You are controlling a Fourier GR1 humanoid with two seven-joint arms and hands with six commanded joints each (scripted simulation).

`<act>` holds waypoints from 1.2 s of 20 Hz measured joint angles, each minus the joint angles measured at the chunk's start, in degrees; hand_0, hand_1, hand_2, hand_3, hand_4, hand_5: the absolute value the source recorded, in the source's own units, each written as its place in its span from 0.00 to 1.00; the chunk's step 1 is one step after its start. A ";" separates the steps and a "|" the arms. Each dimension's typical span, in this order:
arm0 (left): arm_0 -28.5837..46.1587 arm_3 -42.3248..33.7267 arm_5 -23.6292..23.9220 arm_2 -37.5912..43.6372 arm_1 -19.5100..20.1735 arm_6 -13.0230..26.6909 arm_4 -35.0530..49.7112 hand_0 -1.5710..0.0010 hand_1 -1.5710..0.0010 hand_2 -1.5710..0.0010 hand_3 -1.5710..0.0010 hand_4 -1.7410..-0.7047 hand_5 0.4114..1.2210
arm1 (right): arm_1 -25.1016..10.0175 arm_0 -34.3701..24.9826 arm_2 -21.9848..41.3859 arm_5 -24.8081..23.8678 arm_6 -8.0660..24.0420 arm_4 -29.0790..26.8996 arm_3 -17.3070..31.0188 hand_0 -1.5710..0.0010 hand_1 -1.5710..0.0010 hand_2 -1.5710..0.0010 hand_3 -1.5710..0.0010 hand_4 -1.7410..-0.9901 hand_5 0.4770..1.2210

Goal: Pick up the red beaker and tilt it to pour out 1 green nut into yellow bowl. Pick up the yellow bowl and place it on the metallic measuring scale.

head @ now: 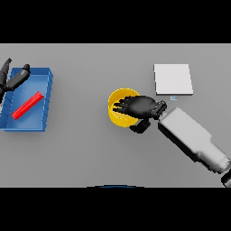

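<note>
The yellow bowl (116,110) stands on the grey table near the middle. My right hand (139,106) lies over its right half, fingers spread and fairly straight above the inside, thumb down by the near rim; what the bowl holds is hidden. The red beaker (28,105) lies on its side inside a blue bin (47,97) at the left. My left hand (14,78) hovers at the bin's far left corner, fingers relaxed and empty. The metallic scale (173,79), a pale square plate, sits just beyond and to the right of the bowl.
The blue bin's walls rise around the beaker. My right forearm (191,137) runs diagonally from the lower right toward the bowl. A small display tab (173,97) sticks out from the scale's near edge.
</note>
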 measured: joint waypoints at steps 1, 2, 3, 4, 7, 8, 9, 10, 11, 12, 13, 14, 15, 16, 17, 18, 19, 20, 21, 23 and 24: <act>0.04 0.50 -0.26 0.41 0.15 -0.26 0.34 1.00 1.00 1.00 1.00 0.99 0.34 | 0.74 -0.10 -0.31 0.49 0.67 -0.50 0.45 1.00 1.00 1.00 0.99 0.56 0.42; 0.39 -0.15 0.14 0.29 0.55 -0.30 0.11 1.00 1.00 1.00 1.00 0.99 0.34 | 0.90 -0.28 -0.84 0.98 1.37 -0.88 1.21 1.00 0.99 0.99 0.97 0.54 0.45; 0.79 -0.26 -0.02 0.25 0.81 -0.24 0.17 1.00 1.00 1.00 1.00 0.99 0.34 | 1.18 0.21 -0.80 1.13 1.51 -1.03 1.65 0.93 0.94 0.94 0.94 0.51 0.49; 0.73 0.17 -0.07 0.24 0.68 -0.45 0.05 1.00 1.00 1.00 1.00 0.99 0.35 | 1.58 -0.10 -0.86 1.62 2.00 -1.14 1.08 0.82 0.85 0.89 0.89 0.47 0.53; 0.66 -0.08 -0.47 0.53 1.02 -0.22 0.48 1.00 1.00 1.00 1.00 0.99 0.35 | 0.14 0.11 -0.12 1.57 0.50 -0.33 0.68 0.42 0.45 0.56 0.71 0.31 0.76; 0.83 -0.59 -0.57 0.52 1.19 -0.29 0.62 1.00 1.00 1.00 1.00 0.99 0.35 | 0.03 0.01 -0.44 1.90 0.19 -0.71 0.54 0.33 0.36 0.45 0.63 0.25 0.81; 0.43 -0.85 0.04 0.39 1.18 0.14 0.25 1.00 1.00 1.00 1.00 0.98 0.35 | -0.02 -0.18 -0.33 1.91 -0.83 -0.86 0.65 0.27 0.29 0.36 0.54 0.21 0.85; 0.39 -0.53 -0.10 0.44 0.87 -0.56 0.27 1.00 1.00 1.00 1.00 0.98 0.35 | 0.64 -0.36 -0.34 1.23 -0.26 -0.87 1.16 0.21 0.23 0.29 0.47 0.17 0.88; 0.47 -0.42 -0.18 0.57 0.98 -0.48 0.41 1.00 1.00 1.00 1.00 0.98 0.35 | 0.57 -0.21 -0.33 0.71 -0.37 -1.11 1.19 0.17 0.18 0.26 0.40 0.14 0.90; 0.78 -0.49 -0.25 0.69 1.32 -0.71 0.47 1.00 1.00 1.00 1.00 0.98 0.35 | 0.51 -0.06 -0.05 0.07 0.07 -1.02 0.84 0.14 0.15 0.24 0.34 0.11 0.92; 0.41 -0.33 -0.63 0.94 1.62 -0.57 0.65 1.00 1.00 1.00 1.00 0.98 0.35 | 0.47 -0.60 0.23 0.34 -0.14 -1.01 1.04 0.11 0.12 0.22 0.29 0.09 0.94; 0.30 -0.25 -0.67 0.49 1.39 -0.45 0.23 1.00 1.00 1.00 1.00 0.98 0.35 | 0.01 -0.63 0.48 0.14 -0.77 -0.96 0.76 0.09 0.09 0.21 0.25 0.07 0.95; -0.32 0.66 -1.32 0.31 0.87 -0.45 0.10 1.00 1.00 1.00 1.00 0.99 0.35 | -0.04 -0.43 0.44 -0.58 -0.89 -1.16 0.73 0.07 0.07 0.19 0.22 0.06 0.96; -0.30 0.55 -1.20 0.24 1.06 0.08 0.03 1.00 1.00 1.00 1.00 0.99 0.35 | 0.27 -0.33 0.46 -1.45 -0.38 -1.23 0.83 0.06 0.06 0.18 0.22 0.04 0.97; -0.13 0.45 -1.36 0.40 1.17 -0.50 0.19 1.00 1.00 1.00 1.00 0.99 0.35 | 0.07 -0.54 0.17 -1.54 -1.56 -1.74 1.37 0.04 0.05 0.17 0.20 0.04 0.97; -0.30 0.05 -1.07 0.25 0.99 -0.24 0.10 1.00 1.00 1.00 1.00 0.99 0.35 | 0.29 -0.66 -0.14 -1.18 -0.76 -2.06 1.12 0.04 0.04 0.16 0.18 0.03 0.98; 0.03 -0.16 -1.22 0.36 1.26 -0.49 0.28 1.00 1.00 1.00 1.00 0.99 0.35 | -0.18 -0.32 -0.31 -0.96 -1.20 -2.40 0.76 0.03 0.03 0.16 0.17 0.02 0.98; 0.13 0.40 -1.32 0.35 0.98 -0.37 0.35 1.00 1.00 1.00 1.00 0.99 0.35 | -0.51 -0.89 -0.88 -0.33 -1.31 -2.89 0.38 0.02 0.02 0.16 0.16 0.02 0.99; 0.21 0.92 -1.48 0.29 0.55 -0.73 0.34 1.00 1.00 1.00 1.00 0.99 0.35 | -0.46 -0.67 -1.34 -0.42 -0.63 -3.28 0.19 0.02 0.02 0.15 0.15 0.01 0.99; 0.16 0.63 -1.08 0.32 1.03 -0.43 0.06 1.00 1.00 1.00 1.00 0.98 0.35 | -1.68 0.02 -2.32 0.66 -0.38 -4.31 -2.01 0.01 0.01 0.14 0.16 0.01 0.99; 0.68 0.19 -1.27 0.60 1.44 -0.72 0.51 1.00 1.00 1.00 1.00 0.98 0.35 | -2.38 -0.36 -3.26 1.84 0.12 -4.99 -3.30 0.01 0.01 0.12 0.18 0.01 0.99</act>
